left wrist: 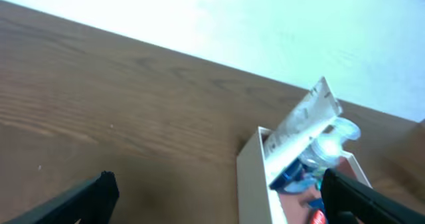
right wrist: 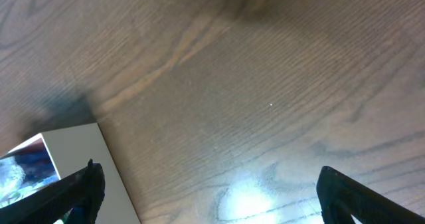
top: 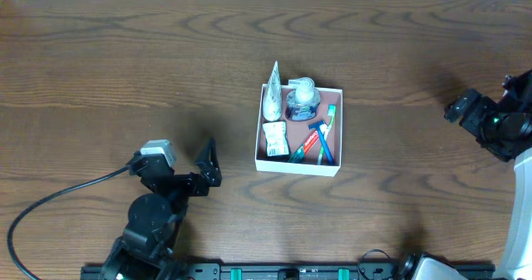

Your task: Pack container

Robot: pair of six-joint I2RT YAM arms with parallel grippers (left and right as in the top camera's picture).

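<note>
The container [top: 298, 165], a square shallow box with white walls and a pinkish-brown inside, sits at the table's middle. It holds a white tube leaning over its far left corner, a clear bottle, a small white packet and toothbrushes. My left gripper [top: 208, 164] is open and empty, to the left of the container; its wrist view shows the container's white wall [left wrist: 251, 177] between the spread fingers [left wrist: 216, 194]. My right gripper [top: 462, 107] is open and empty, far right of the container; its wrist view shows the fingers [right wrist: 209, 191] spread over bare wood and a container corner [right wrist: 80, 147].
The dark wood table [top: 125, 56] carries nothing else loose. A black cable [top: 50, 201] runs from the left gripper's wrist camera to the front left edge. The right arm's white body [top: 519, 205] stands at the right edge.
</note>
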